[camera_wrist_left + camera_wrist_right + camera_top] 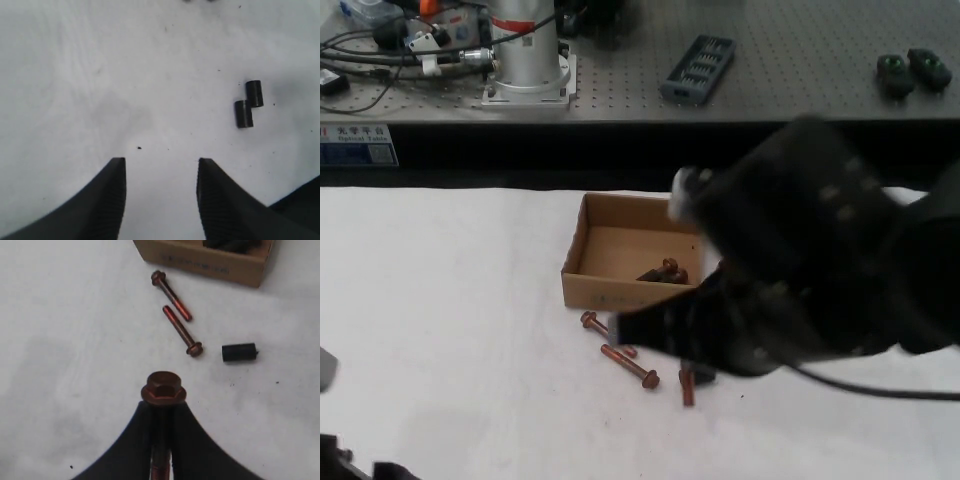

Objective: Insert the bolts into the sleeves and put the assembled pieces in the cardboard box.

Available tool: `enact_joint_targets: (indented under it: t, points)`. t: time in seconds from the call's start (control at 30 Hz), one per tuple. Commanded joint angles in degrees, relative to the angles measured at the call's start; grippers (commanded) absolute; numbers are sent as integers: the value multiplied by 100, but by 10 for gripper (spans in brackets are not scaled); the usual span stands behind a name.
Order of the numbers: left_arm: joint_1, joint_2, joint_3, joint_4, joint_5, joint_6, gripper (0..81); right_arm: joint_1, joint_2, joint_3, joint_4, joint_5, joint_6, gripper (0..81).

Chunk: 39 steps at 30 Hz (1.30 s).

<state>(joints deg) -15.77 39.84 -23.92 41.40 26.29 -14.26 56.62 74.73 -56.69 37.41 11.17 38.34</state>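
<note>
White cloth (pixel 450 300) covers the desk; behind it lies a perforated plate (pixel 790 80) bearing a grey column base (pixel 528 60) and cables (pixel 380 45).

Right pincer (pixel 161 412): closed on a bolt (pixel 163 388), whose flanged hexagonal head stands clear of the fingertips while the shank runs back between them; bare cloth lies beneath. Beyond it lie two loose bolts (pixel 182 331), nearly parallel and just beside each other, heads at opposite ends; one sleeve (pixel 239 352) lies on its side near the head of the nearer bolt, apart from it. Farther out stands the box (pixel 210 262), open-topped, with dark pieces (pixel 230 244) inside; the high view shows a copper-headed piece (pixel 665 270) on its floor near the front wall.

Left pincer (pixel 161 167): open, nothing between its ribbed fingers (pixel 117 190), over bare cloth; a pair of sleeves (pixel 243 114) lies off to one side, both on their sides and touching.
</note>
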Motion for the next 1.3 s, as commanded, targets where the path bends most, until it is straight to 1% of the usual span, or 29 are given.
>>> enact_joint_targets:
  t: [0.0, 0.13, 0.27, 0.4, 0.5, 0.57, 0.7, 0.8, 0.93, 1.07, 1.27]
  points:
    - [-511, 266, 117, -743, 139, -711, 313, -64, -177, -33, 14, 30, -174, 43]
    - [-1202, 731, 117, -1739, 100, -1611, 315, -287, -709, -33, 272, 30, -400, 43]
    - [-1971, 1402, 91, -2495, -216, -2242, 315, -528, -1121, -22, 576, 95, -692, 43]
    - [-2747, 2183, -152, -2917, -457, -2485, 315, -692, -1377, 151, 558, 71, -879, 43]
    - [-3224, 2703, -482, -2994, -746, -2486, 315, -782, -1502, 439, 555, 15, -877, 43]
    - [-3451, 3037, -726, -2993, -855, -2486, 315, -850, -1548, 693, 425, -218, -855, 43]
    - [-3696, 3625, -1190, -2993, -911, -2472, 315, -937, -1611, 1197, -163, -581, -805, 43]
    - [-3704, 3946, -1270, -3126, -920, -2442, 315, -1088, -1689, 1438, -267, -625, -715, 43]
    - [-3704, 4267, -1270, -3122, -916, -2442, 314, -1235, -1703, 1658, -426, -836, -836, 43]
    - [-3704, 4429, -1270, -3122, -916, -2490, 314, -1383, -1752, 1870, -528, -1117, -843, 43]
    - [-3704, 4648, -1270, -3122, -947, -2708, 314, -1682, -1947, 1965, -466, -1217, -989, 43]
